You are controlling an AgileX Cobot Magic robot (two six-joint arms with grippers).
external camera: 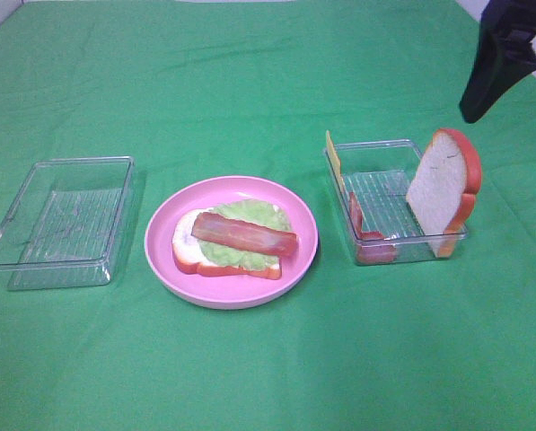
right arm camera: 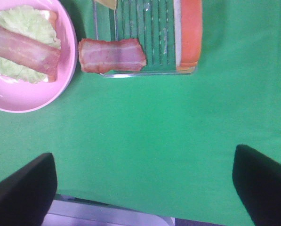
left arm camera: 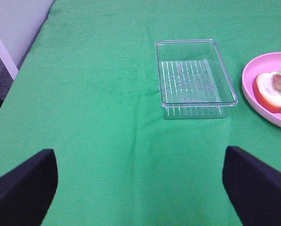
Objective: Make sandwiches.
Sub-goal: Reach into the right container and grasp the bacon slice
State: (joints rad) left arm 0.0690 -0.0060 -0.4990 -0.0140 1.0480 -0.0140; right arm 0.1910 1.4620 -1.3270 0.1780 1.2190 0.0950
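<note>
The sandwich [external camera: 236, 238] is half built: bread, lettuce and one bacon strip lie on the pink plate [external camera: 232, 292] at the middle of the tabletop [external camera: 268, 72]. A second bacon strip [external camera: 362, 229], cheese [external camera: 334, 157] and bread slice [external camera: 443, 189] wait in the clear tray [external camera: 380, 145] toward the right edge. The left gripper [left arm camera: 140, 183] and the right gripper [right arm camera: 142, 188] are spread wide, holding nothing. Next, I judge, the right one must descend on that bacon.

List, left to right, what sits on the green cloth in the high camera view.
Plastic tray, pink plate carrying the half-built sandwich, second plastic tray, bread slice leaning at its right end.
</note>
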